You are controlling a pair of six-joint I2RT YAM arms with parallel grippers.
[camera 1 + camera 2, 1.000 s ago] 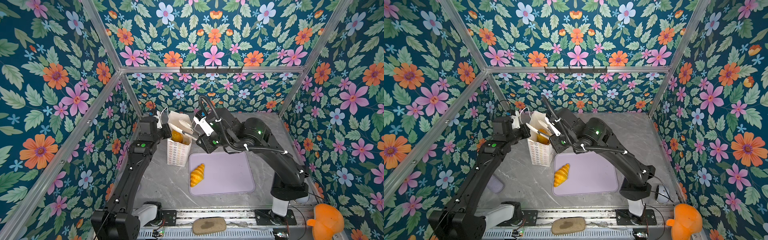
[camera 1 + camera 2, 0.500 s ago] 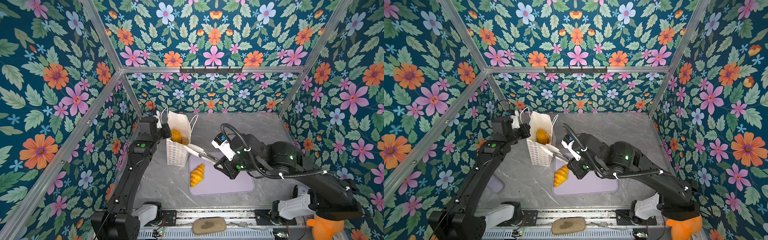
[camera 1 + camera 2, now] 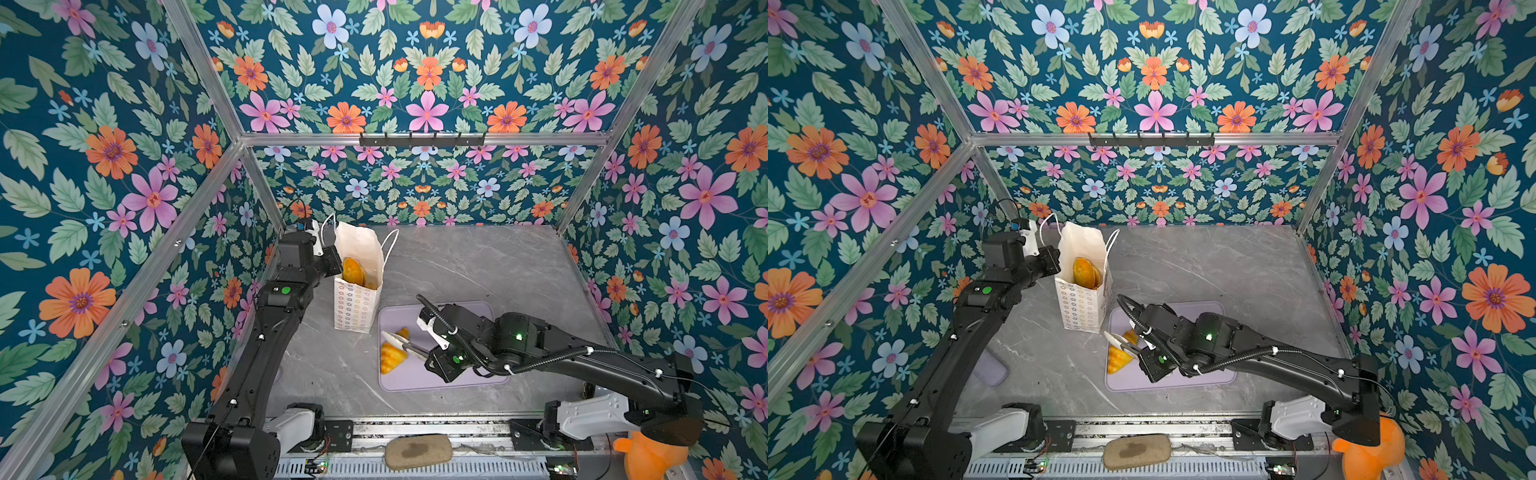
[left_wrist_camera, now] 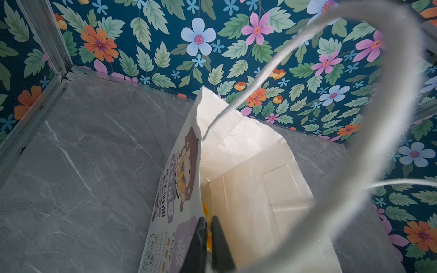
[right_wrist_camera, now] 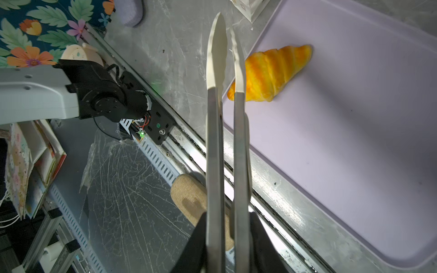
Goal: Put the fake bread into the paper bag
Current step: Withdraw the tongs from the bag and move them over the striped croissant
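Lavender tray [image 5: 354,141] on the grey surface [image 3: 457,266], one croissant [image 5: 272,73] lying on it. My right end effector [image 5: 227,227] is squeezed on tongs [image 5: 214,141]; their white tips are nearly together over the croissant's end, not gripping it. My left end effector [image 4: 208,224] is pinched tight on the paper bag [image 4: 248,189] rim. Bag upright, other fake bread [image 3: 353,270] inside.

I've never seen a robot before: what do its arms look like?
The left arm and right arm are black, jointed, on pale grey bases, with green lights. A ribbed black cable with white ties runs along the right. The left tool and right tool have black fingers.
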